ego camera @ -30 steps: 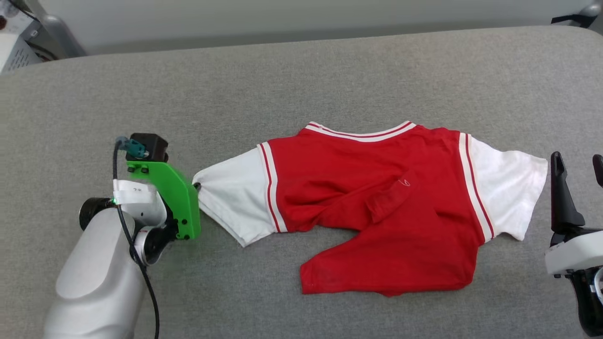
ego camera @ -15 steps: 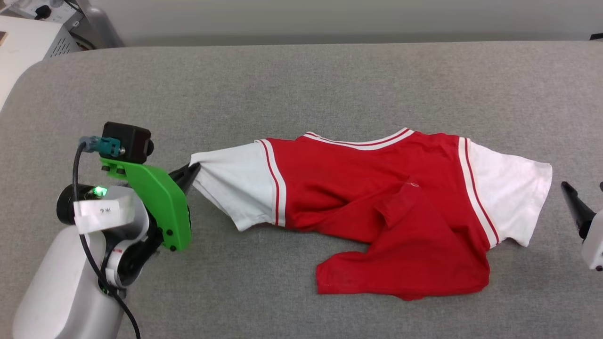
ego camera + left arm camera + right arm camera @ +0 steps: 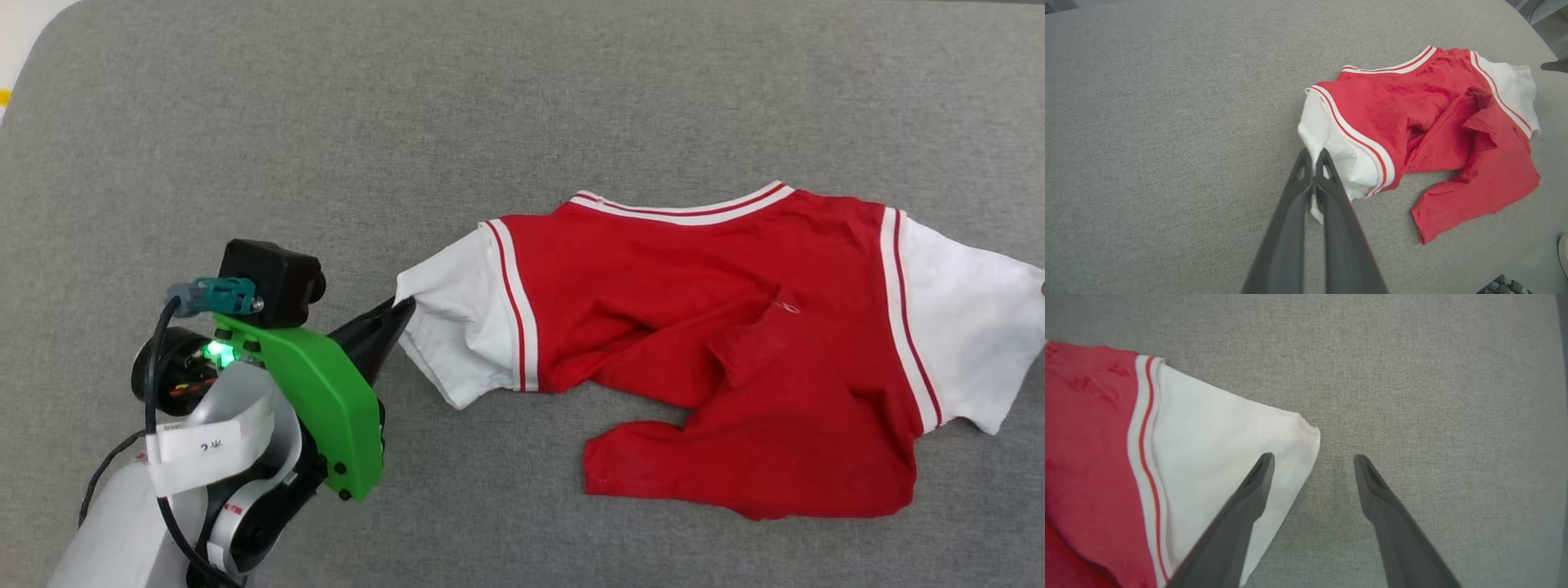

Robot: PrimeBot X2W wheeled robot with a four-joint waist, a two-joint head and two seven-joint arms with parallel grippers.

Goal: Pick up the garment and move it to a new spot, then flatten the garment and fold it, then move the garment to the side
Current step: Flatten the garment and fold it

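Grips the tip of one white sleeve in the left hand (image 3: pixel 1314 156), fingers pressed tight together on the cloth. Holds the right hand (image 3: pixel 1313 456) spread wide and empty, one finger above the corner of the other white sleeve, the other above bare grey fabric. Has the garment (image 3: pixel 718 327) lying rumpled on the grey desk (image 3: pixel 408 122), red body creased, striped collar trim at the far side.
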